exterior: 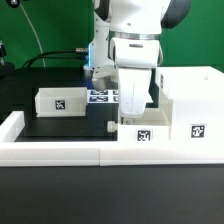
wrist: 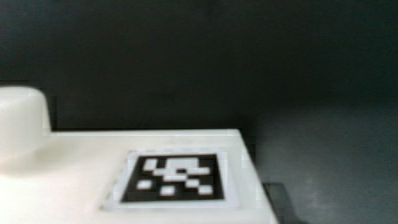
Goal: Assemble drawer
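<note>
Drawer housing (exterior: 190, 97) stands upright at the exterior view's right, tagged face toward the camera. The centre tray (exterior: 140, 131) sits just beside it against the low wall (exterior: 50, 148), its tag also facing the camera. The left tray (exterior: 58, 100) lies well apart on the table (exterior: 60, 126), long axis running across the view, near the marker board (exterior: 103, 96). The gripper (exterior: 136, 108) hangs over the centre tray. Cannot tell the jaw gap or any grasp. The wrist view shows a tag (wrist: 175, 178) on a white face.

Exterior view frontal, mid-range; wrist view close, downward; share tagged tray (exterior: 140, 128) (wrist: 107, 146).
</note>
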Action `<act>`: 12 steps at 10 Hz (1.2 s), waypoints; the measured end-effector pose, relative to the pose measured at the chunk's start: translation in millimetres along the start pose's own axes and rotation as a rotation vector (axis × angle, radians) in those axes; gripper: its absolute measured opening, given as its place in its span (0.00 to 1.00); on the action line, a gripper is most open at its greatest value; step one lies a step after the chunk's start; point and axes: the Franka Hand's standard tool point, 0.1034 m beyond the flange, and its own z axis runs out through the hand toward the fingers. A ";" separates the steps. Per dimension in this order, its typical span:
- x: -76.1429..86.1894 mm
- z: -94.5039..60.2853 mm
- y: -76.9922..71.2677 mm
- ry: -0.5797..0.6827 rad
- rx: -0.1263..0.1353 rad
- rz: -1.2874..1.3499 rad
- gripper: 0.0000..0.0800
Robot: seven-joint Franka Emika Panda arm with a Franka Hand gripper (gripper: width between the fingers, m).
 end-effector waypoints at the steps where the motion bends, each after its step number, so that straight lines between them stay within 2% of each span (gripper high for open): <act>1: -0.2 0.0 0.0 0.000 0.000 0.000 0.05; 12: -2.3 0.6 -0.6 -0.007 -0.005 -0.023 0.05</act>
